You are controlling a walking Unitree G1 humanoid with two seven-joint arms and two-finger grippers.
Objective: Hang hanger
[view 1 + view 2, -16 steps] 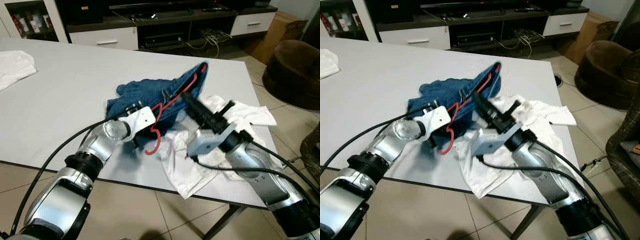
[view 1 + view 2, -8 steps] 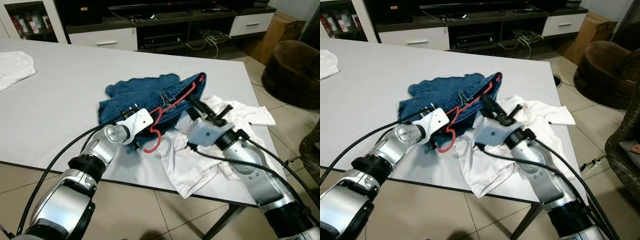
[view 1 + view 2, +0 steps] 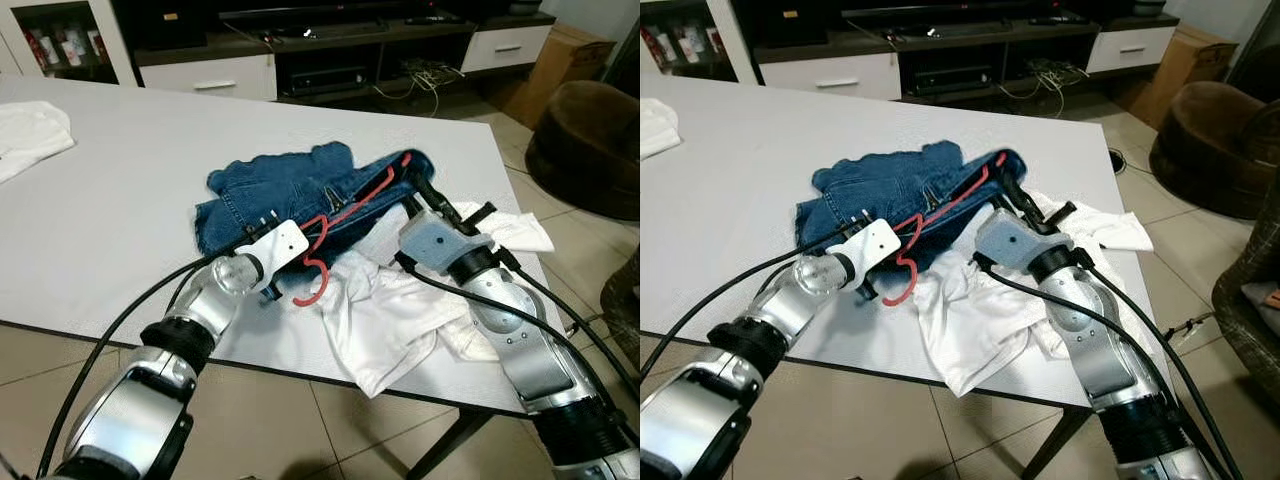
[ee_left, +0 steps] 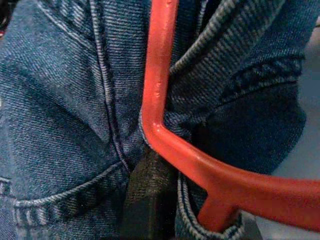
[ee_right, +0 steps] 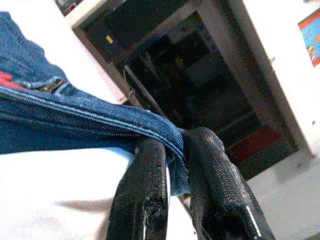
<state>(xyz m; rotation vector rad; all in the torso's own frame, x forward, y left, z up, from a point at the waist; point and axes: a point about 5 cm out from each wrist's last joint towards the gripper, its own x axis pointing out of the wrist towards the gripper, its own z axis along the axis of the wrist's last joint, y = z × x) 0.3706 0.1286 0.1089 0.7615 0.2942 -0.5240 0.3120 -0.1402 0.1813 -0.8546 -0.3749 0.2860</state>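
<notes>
Jeans (image 3: 290,190) lie crumpled on the bench (image 3: 120,200), the red hanger (image 3: 335,225) threaded through them, just ahead of the left tool (image 3: 272,285) (grip unclear). Right wrist view: right tool (image 5: 172,192) pinches the denim edge.

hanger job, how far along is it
Done: the red plastic hanger is already threaded into the blue denim jeans on the white table. In hand: the left end effector sits at the hanger's bend near the hook, and the right end effector pinches the jeans' edge. Left: lifting the pair off the table and hanging it; no rail is in view.
</notes>
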